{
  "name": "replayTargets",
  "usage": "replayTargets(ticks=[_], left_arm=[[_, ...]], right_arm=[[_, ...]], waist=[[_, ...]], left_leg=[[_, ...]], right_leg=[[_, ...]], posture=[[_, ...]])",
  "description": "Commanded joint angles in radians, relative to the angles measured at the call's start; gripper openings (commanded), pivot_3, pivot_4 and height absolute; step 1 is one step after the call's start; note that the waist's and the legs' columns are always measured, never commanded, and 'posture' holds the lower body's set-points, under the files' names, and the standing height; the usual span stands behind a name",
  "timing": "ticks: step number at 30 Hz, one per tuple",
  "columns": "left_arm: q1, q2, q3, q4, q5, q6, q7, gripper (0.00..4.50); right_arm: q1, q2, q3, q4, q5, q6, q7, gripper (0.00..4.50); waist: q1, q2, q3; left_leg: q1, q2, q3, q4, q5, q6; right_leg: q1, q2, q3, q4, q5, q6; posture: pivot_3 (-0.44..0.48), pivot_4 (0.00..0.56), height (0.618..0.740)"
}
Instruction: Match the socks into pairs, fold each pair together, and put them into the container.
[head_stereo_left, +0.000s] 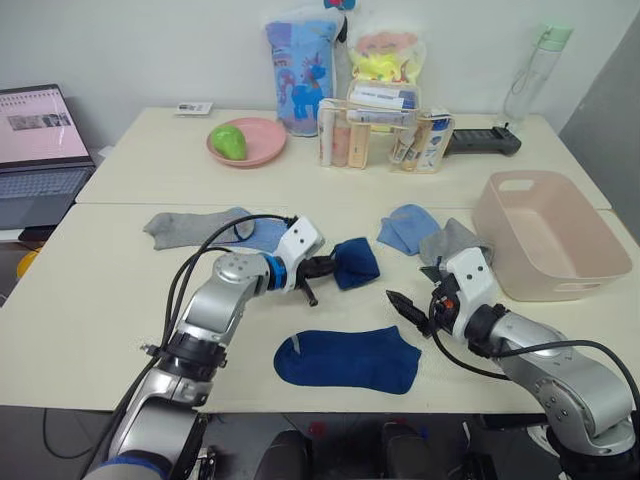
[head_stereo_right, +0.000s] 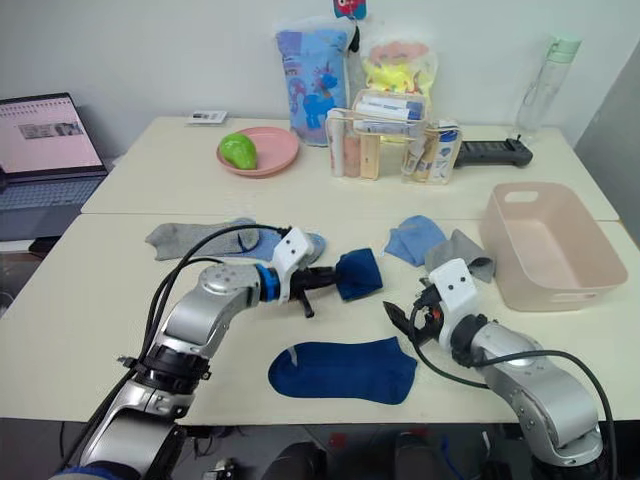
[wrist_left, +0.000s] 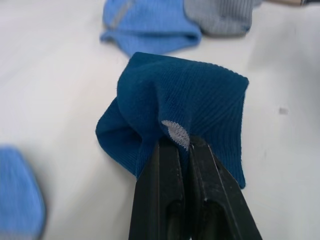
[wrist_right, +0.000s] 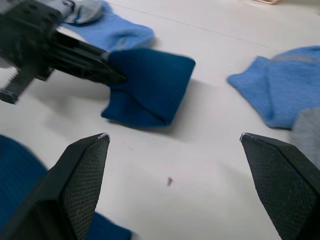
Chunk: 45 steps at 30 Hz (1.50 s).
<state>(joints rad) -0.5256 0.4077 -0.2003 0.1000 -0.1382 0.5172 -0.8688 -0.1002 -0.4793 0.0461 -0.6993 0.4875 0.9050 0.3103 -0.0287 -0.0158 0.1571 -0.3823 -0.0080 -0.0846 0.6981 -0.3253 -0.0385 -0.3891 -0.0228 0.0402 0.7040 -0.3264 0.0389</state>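
Left pincer (head_stereo_left: 322, 266) pinching a folded navy sock (head_stereo_left: 355, 262); right pincer (head_stereo_left: 412, 307) spread wide.

A second navy sock (head_stereo_left: 348, 358) lies flat on the counter (head_stereo_left: 90, 300) nearer the robot; the pink container (head_stereo_left: 549, 233) stands at right.

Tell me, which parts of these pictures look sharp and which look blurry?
Left wrist view: the folded navy sock is sharp, the light blue sock behind it soft. Right wrist view: the right gripper fingers' mesh pads are crisp, the left gripper blurred. Left eye view: evenly lit, soft shadows under the flat navy sock.
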Motion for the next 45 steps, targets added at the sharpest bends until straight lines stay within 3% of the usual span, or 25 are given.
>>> replayTargets(ticks=[1,4,11,19,22,29,34,38,43,45], left_arm=[[0.008,-0.011,-0.001,-0.036,-0.023,0.039,0.007,0.04],[0.003,0.012,-0.012,-0.04,0.005,0.009,0.002,0.73],[-0.009,0.026,0.0,-0.062,-0.007,-0.035,-0.006,2.85],[-0.027,0.021,-0.007,-0.08,0.008,-0.025,0.011,2.85],[-0.018,0.032,-0.024,-0.062,0.018,-0.03,0.003,2.23],[-0.014,0.04,-0.039,-0.071,0.017,-0.034,-0.018,0.05],[-0.027,0.066,-0.012,-0.091,-0.004,-0.011,-0.044,0.02],[-0.09,0.066,-0.002,-0.17,-0.097,0.09,-0.114,0.02],[-0.169,0.03,-0.007,-0.222,-0.195,0.197,-0.137,0.02],[-0.23,-0.025,-0.01,-0.212,-0.225,0.207,-0.121,0.02]], right_arm=[[-0.007,0.005,0.019,-0.03,-0.011,-0.023,0.004,4.5],[-0.011,0.0,0.029,-0.03,-0.017,-0.025,0.012,4.5],[-0.009,-0.015,0.016,-0.023,-0.029,-0.028,0.028,4.5],[0.001,-0.019,0.027,-0.027,-0.041,-0.03,0.04,4.5],[0.001,-0.014,0.031,-0.026,-0.044,-0.032,0.039,4.5],[-0.007,-0.011,0.034,-0.019,-0.048,-0.034,0.041,4.5],[-0.003,-0.012,0.022,-0.023,-0.048,-0.037,0.042,4.5],[0.027,-0.043,-0.03,-0.048,-0.028,-0.027,0.061,4.5],[0.073,-0.104,-0.136,-0.081,0.01,-0.009,0.096,4.5],[0.107,-0.137,-0.221,-0.106,0.042,0.003,0.121,4.5]], waist=[[0.001,0.0,0.0],[0.0,0.0,0.0],[0.0,0.0,0.0],[0.0,0.0,0.0],[-0.001,0.0,0.0],[-0.001,0.0,0.0],[-0.001,0.0,0.0],[0.001,0.0,0.0],[0.002,0.0,0.0],[0.001,0.0,0.0]], left_leg=[[0.0,0.0,0.0,0.0,0.0,0.0],[0.0,0.0,0.0,0.0,0.0,0.0],[0.0,0.0,0.0,0.0,0.0,0.0],[0.0,0.0,0.0,0.0,0.0,0.0],[0.0,0.0,0.0,0.0,0.0,0.0],[0.0,0.0,0.0,0.0,0.0,0.0],[0.0,0.0,0.0,0.0,0.0,0.0],[0.0,0.0,0.0,0.0,0.0,0.0],[-0.001,-0.001,0.0,0.0,0.0,0.0],[0.0,0.0,0.0,0.0,0.0,0.001]], right_leg=[[0.0,0.0,0.0,0.0,0.0,0.0],[0.0,0.0,0.0,0.0,0.0,0.0],[0.0,0.0,0.0,0.0,0.0,0.0],[0.0,0.0,0.0,0.0,0.0,0.0],[0.0,0.0,0.0,0.0,0.0,0.0],[0.0,0.0,0.0,0.0,0.0,0.0],[0.0,0.0,0.0,0.0,0.0,0.0],[0.0,0.0,0.0,0.0,0.0,0.0],[0.0,0.0,-0.001,-0.001,0.0,0.0],[0.0,0.0,0.0,0.0,0.0,0.0]], posture=[[0.0,0.15,0.703],[0.0,0.15,0.703],[0.0,0.15,0.703],[0.0,0.15,0.703],[0.0,0.15,0.703],[0.0,0.15,0.703],[0.0,0.15,0.703],[0.0,0.15,0.703],[0.0,0.15,0.703],[0.0,0.15,0.703]])
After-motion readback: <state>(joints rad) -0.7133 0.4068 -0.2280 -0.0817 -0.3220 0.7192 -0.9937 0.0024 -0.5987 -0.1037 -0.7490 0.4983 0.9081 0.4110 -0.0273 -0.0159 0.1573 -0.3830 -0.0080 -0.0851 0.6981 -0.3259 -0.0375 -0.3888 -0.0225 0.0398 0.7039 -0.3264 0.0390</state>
